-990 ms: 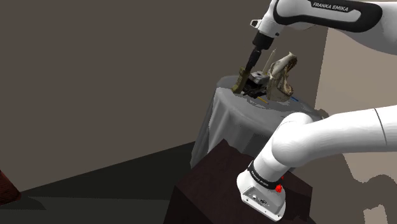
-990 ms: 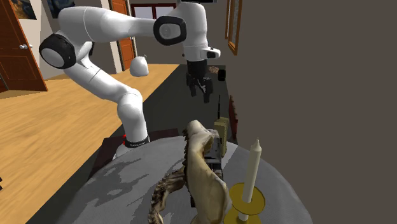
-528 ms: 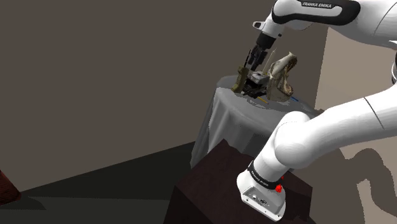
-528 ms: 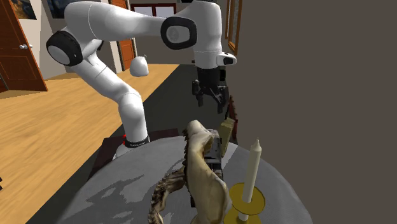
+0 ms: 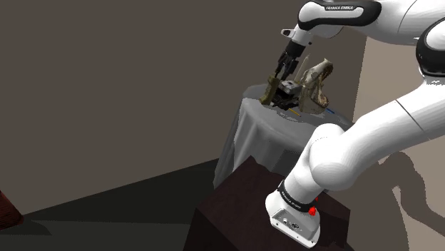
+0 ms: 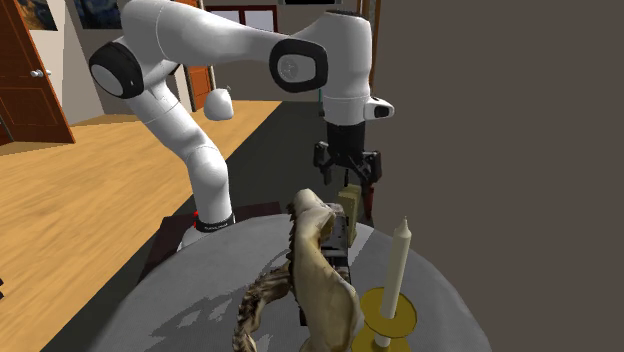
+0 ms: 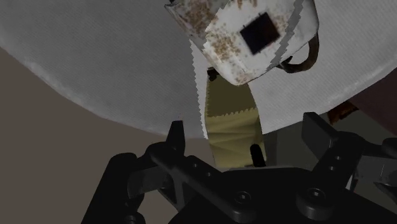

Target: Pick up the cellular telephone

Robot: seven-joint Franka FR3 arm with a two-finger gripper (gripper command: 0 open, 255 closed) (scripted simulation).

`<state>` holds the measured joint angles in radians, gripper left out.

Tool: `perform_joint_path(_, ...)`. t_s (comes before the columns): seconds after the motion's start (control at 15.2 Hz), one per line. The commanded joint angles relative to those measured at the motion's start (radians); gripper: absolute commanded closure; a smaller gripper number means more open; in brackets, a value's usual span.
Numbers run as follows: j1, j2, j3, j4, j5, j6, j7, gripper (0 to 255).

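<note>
The cellular telephone [image 7: 232, 124] is an olive-tan block with a short black antenna stub. It stands upright at the edge of the round grey-clothed table [image 7: 95, 70]. In the shoulder view the telephone [image 5: 269, 90] is on the table's left side. In the second exterior view the telephone [image 6: 349, 203] is at the far rim. My gripper [image 7: 245, 133] is open, with its fingers on either side of the telephone's top and apart from it. The gripper [image 6: 347, 180] hangs just above the telephone. In the shoulder view the gripper [image 5: 284, 71] comes down at a slant over it.
A white rust-spotted object [image 7: 245, 35] with a curved handle stands close behind the telephone. A tan bone-like sculpture [image 6: 322, 270] and a candle in a yellow holder [image 6: 394, 280] crowd the table. A dark wall [image 6: 500, 150] rises right beside it. The dark stand [image 5: 235, 214] is below.
The gripper has swung toward the second exterior view's right and come down, from beside the table to just over the telephone. Nothing on the table has moved.
</note>
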<state>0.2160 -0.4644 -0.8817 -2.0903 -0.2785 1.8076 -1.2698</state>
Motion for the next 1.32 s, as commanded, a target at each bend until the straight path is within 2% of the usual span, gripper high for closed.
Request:
perform_joint_path(0.0, 0.000, 0.002, -0.008, -0.022, -0.002, 0.025, -0.002, 0)
perform_joint_path(0.26, 0.000, 0.005, -0.019, -0.053, -0.006, 0.060, -0.003, 0)
perform_joint_path(0.33, 0.000, 0.004, -0.018, -0.053, -0.006, 0.059, -0.003, 255)
perform_joint_path(0.92, 0.000, 0.005, -0.019, -0.053, -0.006, 0.060, -0.003, 255)
perform_joint_path(1.25, 0.001, 0.001, 0.001, 0.008, 0.002, -0.007, -0.002, 255)
